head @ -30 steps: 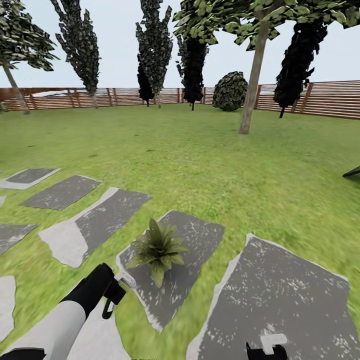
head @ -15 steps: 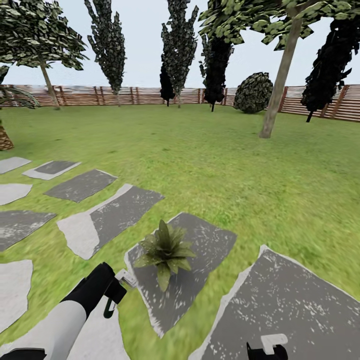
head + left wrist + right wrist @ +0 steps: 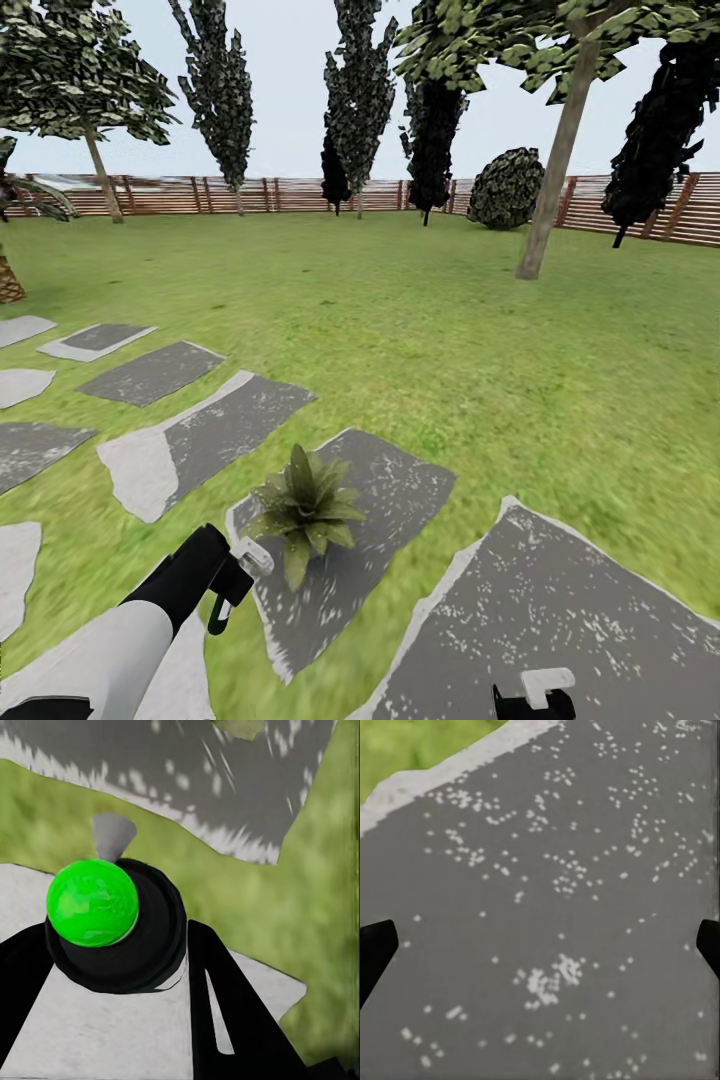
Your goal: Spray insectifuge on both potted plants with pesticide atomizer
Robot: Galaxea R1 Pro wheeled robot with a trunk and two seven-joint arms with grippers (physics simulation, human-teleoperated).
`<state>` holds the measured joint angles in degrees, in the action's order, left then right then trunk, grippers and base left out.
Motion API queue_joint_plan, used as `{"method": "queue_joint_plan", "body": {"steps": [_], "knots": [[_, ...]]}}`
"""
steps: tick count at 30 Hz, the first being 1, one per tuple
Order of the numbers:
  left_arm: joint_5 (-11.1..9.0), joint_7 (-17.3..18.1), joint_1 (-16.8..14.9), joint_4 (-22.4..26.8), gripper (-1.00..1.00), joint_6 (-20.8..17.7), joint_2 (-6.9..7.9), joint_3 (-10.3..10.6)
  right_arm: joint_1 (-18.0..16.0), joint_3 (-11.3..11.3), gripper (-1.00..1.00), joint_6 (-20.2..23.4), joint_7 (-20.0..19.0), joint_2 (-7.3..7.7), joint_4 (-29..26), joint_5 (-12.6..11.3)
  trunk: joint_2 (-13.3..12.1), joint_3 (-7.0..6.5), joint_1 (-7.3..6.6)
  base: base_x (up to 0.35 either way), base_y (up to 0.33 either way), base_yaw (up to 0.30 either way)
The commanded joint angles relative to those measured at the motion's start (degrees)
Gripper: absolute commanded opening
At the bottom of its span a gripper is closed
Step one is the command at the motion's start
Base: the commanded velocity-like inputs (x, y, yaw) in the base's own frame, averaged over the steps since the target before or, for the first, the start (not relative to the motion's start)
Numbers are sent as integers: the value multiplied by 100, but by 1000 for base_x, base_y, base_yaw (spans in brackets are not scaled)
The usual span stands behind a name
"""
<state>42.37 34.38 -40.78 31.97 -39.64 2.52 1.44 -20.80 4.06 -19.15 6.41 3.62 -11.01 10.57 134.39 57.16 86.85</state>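
Right now the left pincer (image 3: 232,585) is hovering low over the slab edge, gripping the pesticide atomizer (image 3: 112,922). In the left wrist view it's a dark round body w/ a bright green top and a grey nozzle, sitting btwn the two black fingers (image 3: 225,1012). The right pincer (image 3: 540,945) is hanging over a grey speckled stepping slab (image 3: 560,620), fingers spread wide, holding nothing.

Just ahead and to the right of the left pincer, one potted plant (image 3: 303,505) is standing on its own slab (image 3: 385,500). So the left arm is nearer, and judging by the nozzle, the spray axis is pointing roughly fwd toward that slab. Beyond, lawn (image 3: 420,320), then trees and the slat fence (image 3: 300,195).
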Motion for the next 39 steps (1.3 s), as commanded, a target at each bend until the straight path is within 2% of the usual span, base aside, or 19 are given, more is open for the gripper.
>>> {"method": "queue_joint_plan", "body": {"steps": [1, 22, 27, 33, 39], "knots": [[52, 51, -2, 10, -100, -13, 3, 15, -3, 42, 100, -18, 9, -4, 6, 59, 2, 5, -1, 0, -269, 169], [52, 43, -1, 12, -100, -17, 3, 6, -3, 42, 100, -18, 4, -19, 11, 59, 2, 5, -1, 1, -251, 264], [52, 42, -3, 11, -100, -17, 3, 6, -3, 42, 100, -18, 4, -19, 11, 59, 2, 5, -1, 151, -204, 261], [52, 42, -6, 11, -100, -17, 7, 6, -3, 42, 100, -18, 1, -19, 11, 59, 2, 5, -1, 181, -212, 47], [57, 39, -4, 18, -100, -17, 10, 6, -3, 42, 100, -18, 2, -19, 11, 59, 2, 5, -1, -97, -231, 217]]}}
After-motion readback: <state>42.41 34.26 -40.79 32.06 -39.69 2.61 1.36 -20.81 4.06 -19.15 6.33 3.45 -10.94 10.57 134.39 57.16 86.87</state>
